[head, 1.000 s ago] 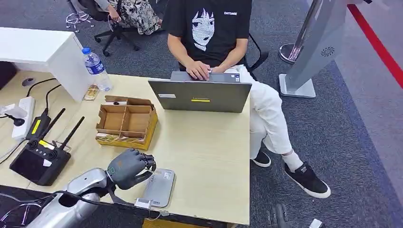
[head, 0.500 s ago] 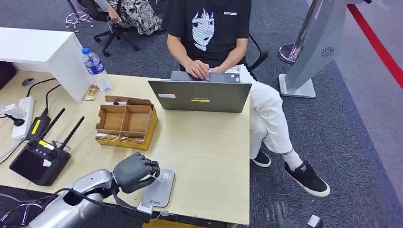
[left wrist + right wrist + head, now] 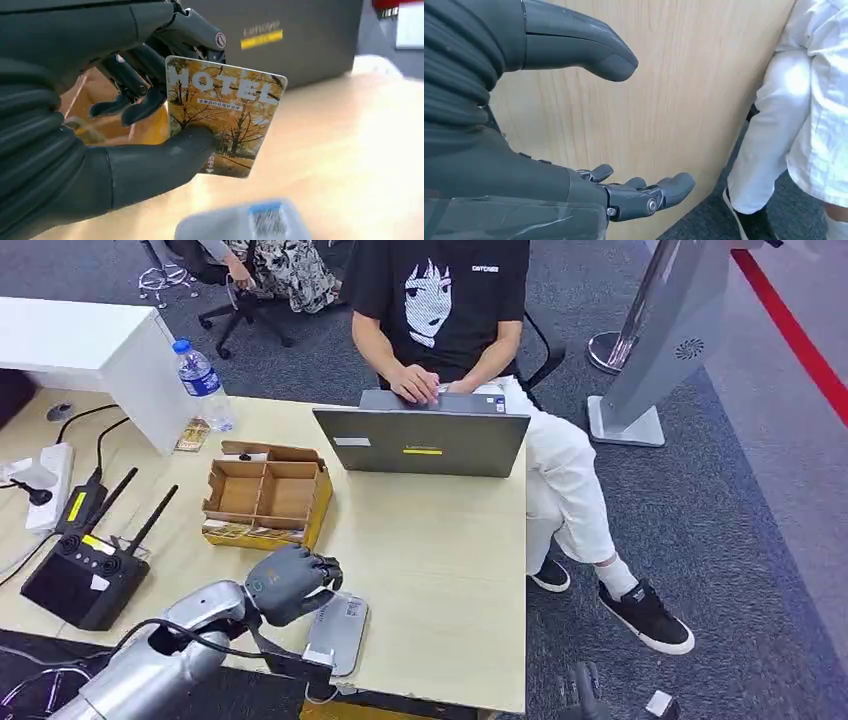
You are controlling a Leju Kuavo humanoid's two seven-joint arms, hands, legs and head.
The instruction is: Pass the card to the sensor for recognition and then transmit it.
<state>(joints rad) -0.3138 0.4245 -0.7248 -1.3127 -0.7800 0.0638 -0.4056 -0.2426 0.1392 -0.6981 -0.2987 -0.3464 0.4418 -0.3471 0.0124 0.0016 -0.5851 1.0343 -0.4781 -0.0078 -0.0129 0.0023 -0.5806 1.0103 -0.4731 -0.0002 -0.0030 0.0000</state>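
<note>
My left hand (image 3: 287,583) hovers over the near part of the wooden table (image 3: 430,550), just above the grey card sensor (image 3: 338,634). In the left wrist view it (image 3: 115,100) pinches a hotel card (image 3: 225,110) with an autumn-tree print between thumb and fingers, held upright. The sensor (image 3: 245,224) lies blurred below the card. My right hand (image 3: 574,125) hangs beside the table's wooden side panel with thumb and fingers apart, holding nothing.
A compartmented cardboard box (image 3: 267,496) stands beyond the left hand. A person sits at a grey laptop (image 3: 421,440) at the far edge. A black remote with antennas (image 3: 85,565), a power strip (image 3: 45,480) and a water bottle (image 3: 204,385) are at the left.
My left hand has moved only slightly forward and to the right with the card.
</note>
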